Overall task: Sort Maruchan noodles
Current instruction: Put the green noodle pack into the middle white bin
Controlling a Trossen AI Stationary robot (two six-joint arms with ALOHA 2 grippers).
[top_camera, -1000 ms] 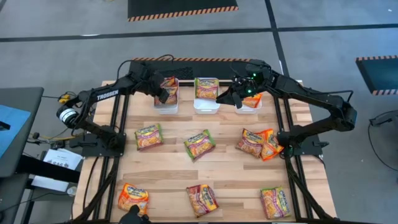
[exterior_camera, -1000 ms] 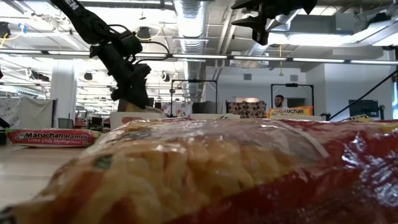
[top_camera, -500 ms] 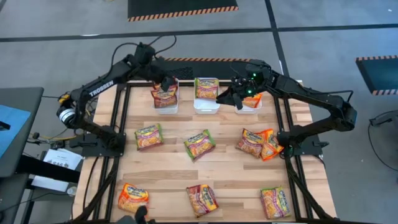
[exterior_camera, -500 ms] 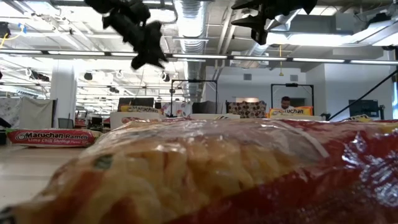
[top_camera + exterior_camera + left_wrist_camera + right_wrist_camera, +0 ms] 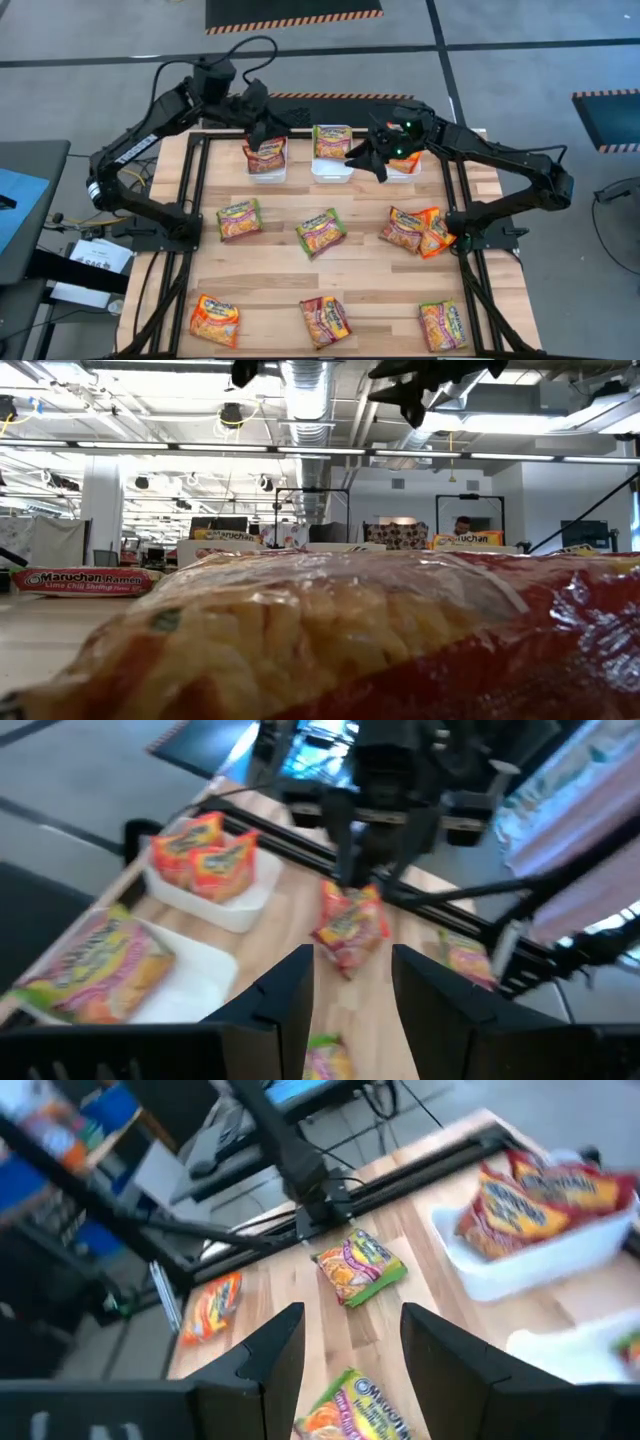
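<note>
High view, three white bins (image 5: 331,171) each holding noodle packets (image 5: 266,154), left hand (image 5: 262,127) and right hand (image 5: 372,160) open, empty.

Two dark, slim jointed arms are seen; black cables are looped over the left arm (image 5: 150,115). Green lights are lit near the right hand (image 5: 372,158). Fingers (image 5: 285,1005) are black, flat-sided.
</note>
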